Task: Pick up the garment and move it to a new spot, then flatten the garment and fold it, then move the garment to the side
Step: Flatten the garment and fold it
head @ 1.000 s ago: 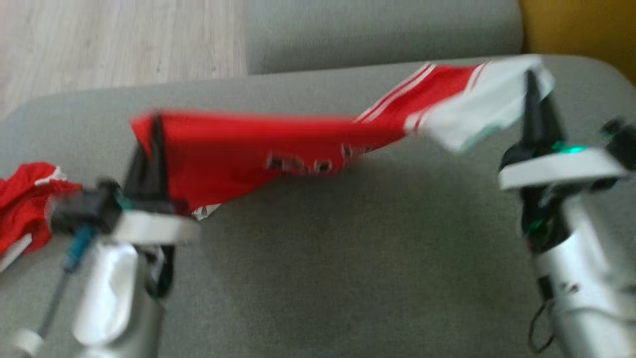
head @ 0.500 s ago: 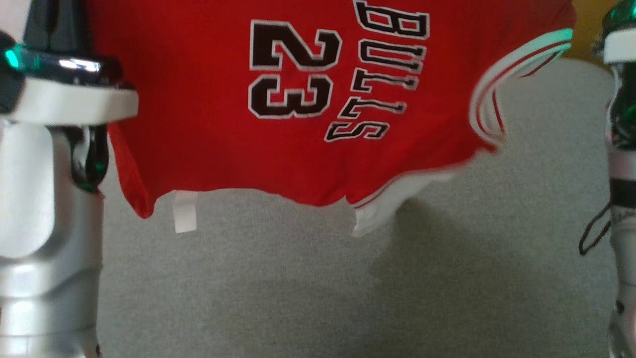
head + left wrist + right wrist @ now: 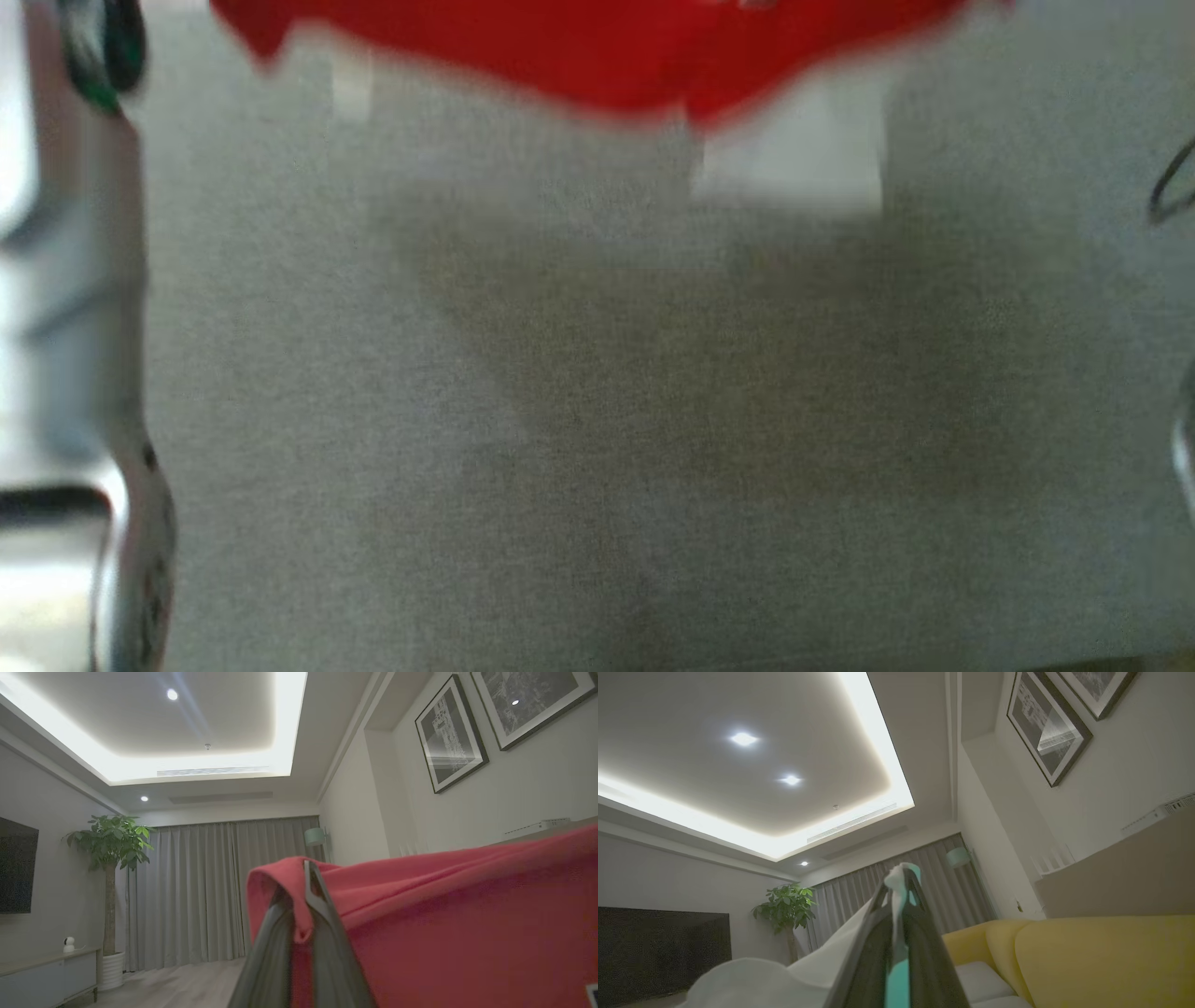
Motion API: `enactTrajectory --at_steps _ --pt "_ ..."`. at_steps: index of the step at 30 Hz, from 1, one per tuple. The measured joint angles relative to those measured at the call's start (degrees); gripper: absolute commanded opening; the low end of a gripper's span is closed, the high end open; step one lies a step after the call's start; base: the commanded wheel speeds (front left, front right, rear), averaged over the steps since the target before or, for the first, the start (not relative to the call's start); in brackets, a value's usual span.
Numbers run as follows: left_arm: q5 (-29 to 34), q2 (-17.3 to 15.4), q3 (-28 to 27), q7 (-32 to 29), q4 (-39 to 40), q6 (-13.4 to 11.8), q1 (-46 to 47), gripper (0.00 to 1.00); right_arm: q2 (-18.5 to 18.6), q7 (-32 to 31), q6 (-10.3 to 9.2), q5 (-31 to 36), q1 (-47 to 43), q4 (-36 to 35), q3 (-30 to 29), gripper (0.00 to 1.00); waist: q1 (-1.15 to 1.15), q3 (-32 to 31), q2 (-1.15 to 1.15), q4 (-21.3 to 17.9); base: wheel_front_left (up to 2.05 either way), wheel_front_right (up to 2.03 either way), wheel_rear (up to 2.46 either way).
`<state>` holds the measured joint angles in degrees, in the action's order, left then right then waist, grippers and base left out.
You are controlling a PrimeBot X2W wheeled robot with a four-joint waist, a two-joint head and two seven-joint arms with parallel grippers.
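- Grey cushion (image 3: 597,420) underneath, blurred and shadowed.
- Left gripper (image 3: 299,896) clamped on red garment (image 3: 467,914), cloth stretching off to its right.
- Right gripper (image 3: 899,886) pinched on garment's white edge, cloth trailing to its left.
- Hanging between both grippers, above cushion.

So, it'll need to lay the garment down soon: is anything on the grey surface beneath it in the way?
Nothing visible. The red garment hangs above the grey cushion, which carries just the garment's shadow there.
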<state>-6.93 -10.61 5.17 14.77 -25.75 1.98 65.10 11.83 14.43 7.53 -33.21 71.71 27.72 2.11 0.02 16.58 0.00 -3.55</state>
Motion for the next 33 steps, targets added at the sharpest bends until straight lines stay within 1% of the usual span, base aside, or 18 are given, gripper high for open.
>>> enactTrajectory --at_steps 3,5,9,11,14,18,21,24,27,30,33 --pt "0.54 0.33 -1.03 0.02 0.25 -0.48 4.94 0.00 -0.35 0.27 0.00 0.64 5.34 0.90 -3.05 0.00 0.00 2.57 0.00 -0.39 0.00 0.00 0.00" --pt "0.40 0.66 -1.82 0.10 0.29 -0.63 6.20 0.00 -0.19 0.31 0.00 1.65 6.78 1.26 -3.49 0.00 -0.01 3.93 0.00 -0.58 0.00 0.00 0.00" --pt "0.35 1.03 -2.34 0.19 -0.58 -0.38 4.71 0.00 -0.37 0.45 0.00 0.97 5.89 3.19 -3.10 0.00 0.00 5.28 0.00 -1.10 0.00 0.00 0.00" --pt "-0.38 1.71 -3.72 0.18 -1.86 -0.15 1.23 0.00 -0.54 0.45 0.00 -0.89 3.31 4.47 -2.18 0.00 -0.02 5.82 0.00 -1.62 0.00 0.00 0.00" --pt "-2.30 3.25 -5.91 0.16 -3.10 0.54 -6.45 0.00 -0.56 0.44 0.00 -4.30 -3.81 5.08 0.70 0.00 -0.01 6.16 0.00 -2.47 0.00 0.00 0.00" --pt "-4.36 5.54 -8.77 0.10 -5.54 2.45 -17.78 0.00 -0.65 0.36 0.00 -9.93 -17.13 4.13 3.94 0.00 -0.02 5.82 0.00 -3.41 0.00 0.00 0.00" --pt "-5.22 7.42 -10.29 0.09 -7.11 3.47 -26.13 0.00 -0.85 0.35 0.00 -13.78 -27.13 2.71 5.78 0.00 -0.04 4.80 0.00 -3.99 0.00 0.00 0.00" --pt "-6.15 8.61 -11.49 0.05 -8.40 4.10 -33.42 0.00 -1.22 0.34 0.00 -16.89 -35.79 1.94 7.15 0.00 -0.03 3.52 0.00 -4.55 0.00 0.00 0.00" --pt "-6.72 9.09 -12.36 -0.08 -9.07 4.68 -38.33 0.00 -1.71 0.23 0.00 -18.41 -42.67 0.76 8.35 0.00 -0.04 1.97 0.00 -4.89 0.00 0.00 0.00" --pt "-7.36 9.24 -13.07 -0.08 -8.90 5.09 -41.80 0.00 -1.91 0.21 0.00 -19.15 -47.43 0.36 9.21 0.00 -0.04 0.20 0.00 -5.10 0.00 0.00 0.00" --pt "-10.34 9.26 -12.58 -0.08 -8.86 5.10 -45.31 0.00 -2.11 0.20 0.00 -20.01 -51.18 0.20 9.26 0.00 -0.04 -1.80 0.00 -5.20 0.00 0.00 0.00"
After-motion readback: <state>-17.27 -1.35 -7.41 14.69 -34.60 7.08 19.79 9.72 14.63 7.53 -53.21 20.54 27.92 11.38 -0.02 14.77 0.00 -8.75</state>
